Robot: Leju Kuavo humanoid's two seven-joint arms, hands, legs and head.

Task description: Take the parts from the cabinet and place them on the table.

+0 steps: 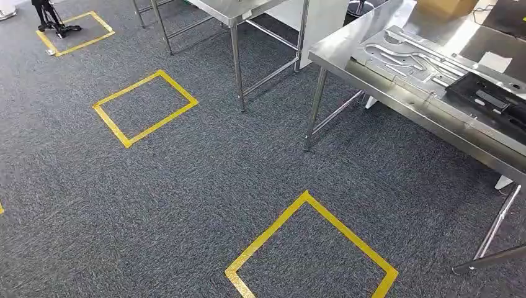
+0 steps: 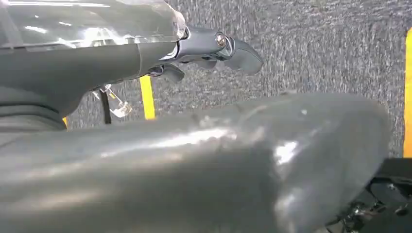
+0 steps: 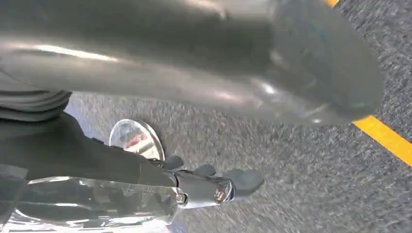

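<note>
A steel table (image 1: 347,62) stands at the right in the head view. On it lie pale metal parts (image 1: 409,59) and a black tray (image 1: 490,99). In the left wrist view, my left hand (image 2: 209,48) hangs over grey carpet, its dark fingers (image 2: 243,53) stretched out and its thick grey thumb (image 2: 194,165) well apart from them. A glossy surface (image 2: 87,19) lies along the fingers. My right hand (image 3: 209,187) hangs the same way, with its thumb (image 3: 194,58) away from the fingers and nothing between them. The cabinet is out of sight.
Yellow tape squares (image 1: 144,107) (image 1: 310,248) mark the carpet. A second steel table (image 1: 236,12) stands at the back, a cardboard box (image 1: 446,6) at the far right, and a black tripod (image 1: 49,18) at the far left. A round shiny disc (image 3: 136,138) sits near my right hand.
</note>
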